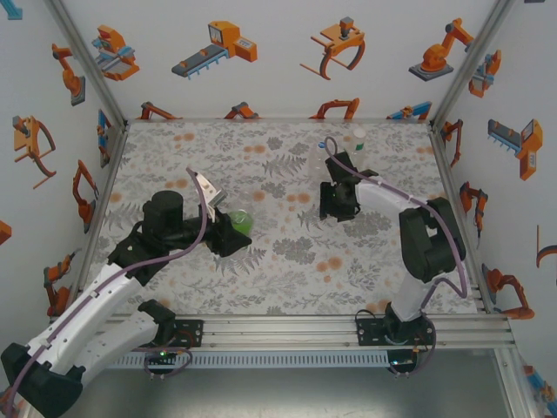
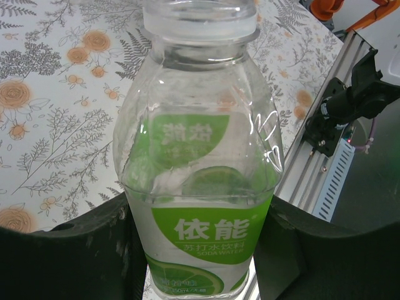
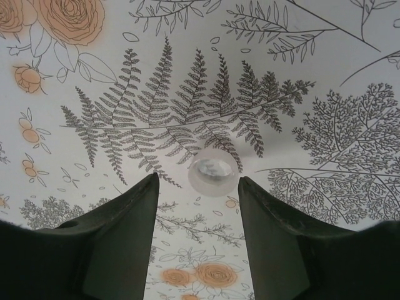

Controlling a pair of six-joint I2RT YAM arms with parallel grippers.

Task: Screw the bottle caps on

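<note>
My left gripper (image 1: 231, 230) is shut on a clear bottle (image 2: 200, 156) with a green lime label. In the left wrist view its dark fingers (image 2: 69, 256) press both sides of the label, and the neck (image 2: 200, 25) carries a pale translucent cap. The same bottle (image 1: 241, 221) shows left of the table's middle. My right gripper (image 3: 197, 178) points down at the mat with its jaws apart. A pale round bottle cap (image 3: 214, 172) lies flat on the mat just past the fingertips, in line with the gap and untouched. From above, the right gripper (image 1: 338, 209) is right of centre.
Two more bottles stand near the back edge, a clear one (image 1: 320, 157) and another (image 1: 358, 139) to its right, just behind the right gripper. The floral mat (image 1: 287, 261) covers the table. An aluminium rail (image 1: 348, 326) runs along the near edge, and printed walls enclose three sides.
</note>
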